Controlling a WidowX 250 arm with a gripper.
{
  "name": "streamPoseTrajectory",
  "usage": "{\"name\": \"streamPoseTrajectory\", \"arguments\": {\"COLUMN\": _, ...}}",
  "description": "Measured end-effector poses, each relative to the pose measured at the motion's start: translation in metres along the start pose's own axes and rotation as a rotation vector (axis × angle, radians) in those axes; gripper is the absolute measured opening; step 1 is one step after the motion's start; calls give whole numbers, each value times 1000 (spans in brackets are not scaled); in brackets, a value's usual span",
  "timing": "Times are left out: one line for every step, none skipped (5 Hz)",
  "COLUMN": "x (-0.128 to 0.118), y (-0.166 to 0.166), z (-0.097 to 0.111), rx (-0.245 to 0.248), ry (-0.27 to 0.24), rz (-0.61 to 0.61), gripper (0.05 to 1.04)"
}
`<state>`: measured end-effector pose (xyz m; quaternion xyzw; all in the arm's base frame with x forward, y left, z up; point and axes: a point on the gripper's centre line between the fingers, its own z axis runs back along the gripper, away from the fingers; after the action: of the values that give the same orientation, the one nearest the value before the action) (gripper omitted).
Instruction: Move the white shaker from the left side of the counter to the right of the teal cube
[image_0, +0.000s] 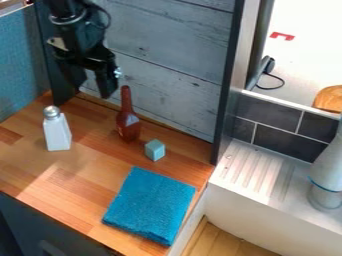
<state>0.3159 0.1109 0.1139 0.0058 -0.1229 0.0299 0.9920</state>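
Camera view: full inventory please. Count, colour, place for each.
Bottle: 1, dark red, upright on counter below gripper
Shaker: 1, white, silver cap, counter left
Cube: 1, pale blue, right of bottle
Folded cloth: 1, blue, counter front
Wooden counter: 1, brown, left
Plank wall: 1, grey, behind counter
Textured panel: 1, blue, upper left
Ribbed metal ledge: 1, silver, right
Tiles: several, dark grey, above ledge
Rounded object: 1, pale grey, right edge
Corded device: 1, black, upper right
Bread-like item: 1, tan, right edge
Small piece: 1, red, upper right
Gripper: 1, black, upper left, open
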Motion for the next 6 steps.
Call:
{"name": "streamPoseTrajectory", "arguments": {"x": -6, "y": 27, "z": -4, "rx": 69, "ry": 8, "rz": 95, "gripper": 1001}}
{"name": "streamPoseTrajectory", "arguments": {"x": -12, "y": 53, "z": -15, "rx": 138, "ry": 20, "rz": 165, "gripper": 1001}}
{"name": "streamPoseTrajectory", "arguments": {"x": -22, "y": 73, "z": -31, "rx": 174, "ry": 56, "rz": 226, "gripper": 1001}}
{"name": "streamPoseTrajectory", "arguments": {"x": -30, "y": 86, "z": -52, "rx": 171, "ry": 96, "rz": 264, "gripper": 1001}}
{"name": "streamPoseTrajectory", "arguments": {"x": -29, "y": 91, "z": -64, "rx": 154, "ry": 102, "rz": 282, "gripper": 1001}}
{"name": "streamPoseTrajectory", "arguments": {"x": -22, "y": 91, "z": -68, "rx": 136, "ry": 93, "rz": 302, "gripper": 1001}}
